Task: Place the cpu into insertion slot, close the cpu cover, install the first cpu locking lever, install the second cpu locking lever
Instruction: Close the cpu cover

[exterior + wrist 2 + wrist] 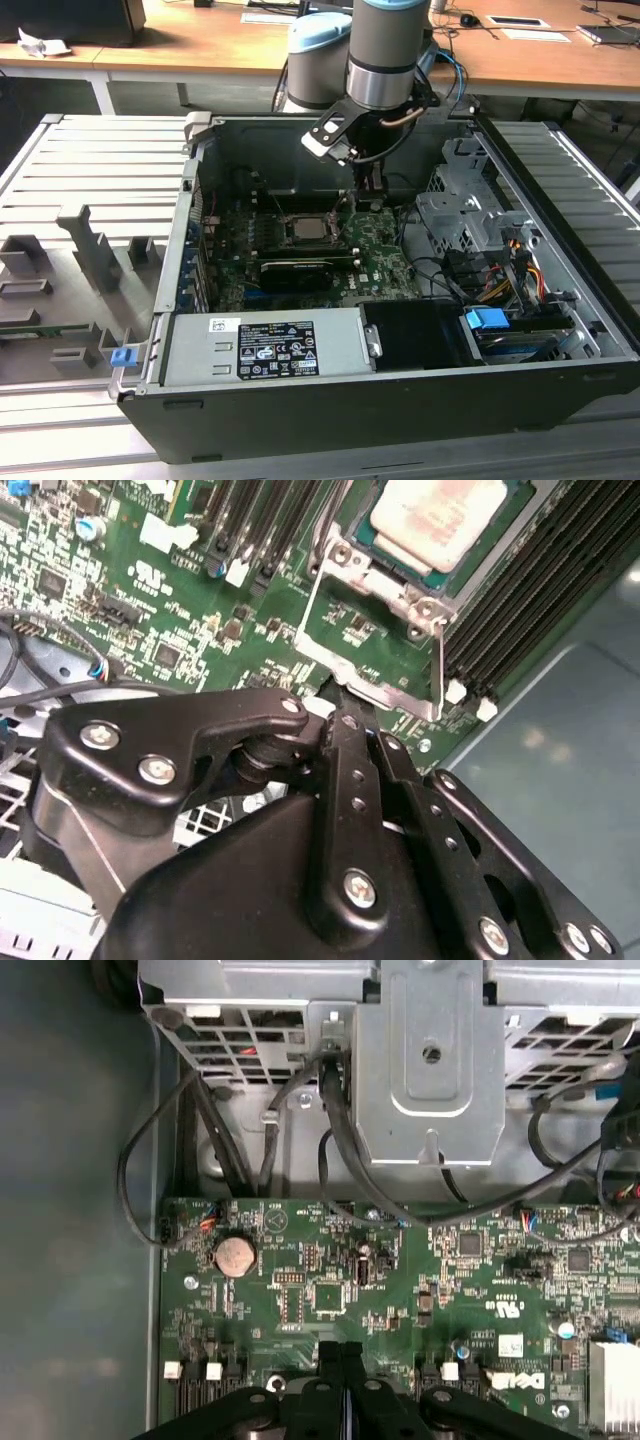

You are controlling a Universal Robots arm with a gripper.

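The cpu (435, 520), a pale silver square chip, lies flat in the insertion slot (505, 532) on the green board; in the exterior view the cpu (303, 229) shows mid-board. The cpu cover (372, 683), a thin metal frame with a square window, is swung open away from the slot, with board showing through the window. A thin wire lever (441, 665) runs along one side of the cover. My gripper (338, 702) is shut, its black fingertips right at the cover's free edge; I cannot tell whether they touch it. The gripper (340, 1352) hangs low over the board, and the gripper (368, 205) is to the exterior view's right of the slot.
The case walls (195, 190) box in the board. A black ribbed block (297, 270) lies in front of the slot, and a labelled power supply (265, 345) is nearer still. A metal drive cage (465, 215) and loose cables (500, 285) crowd the exterior view's right. Memory slots (530, 610) flank the socket.
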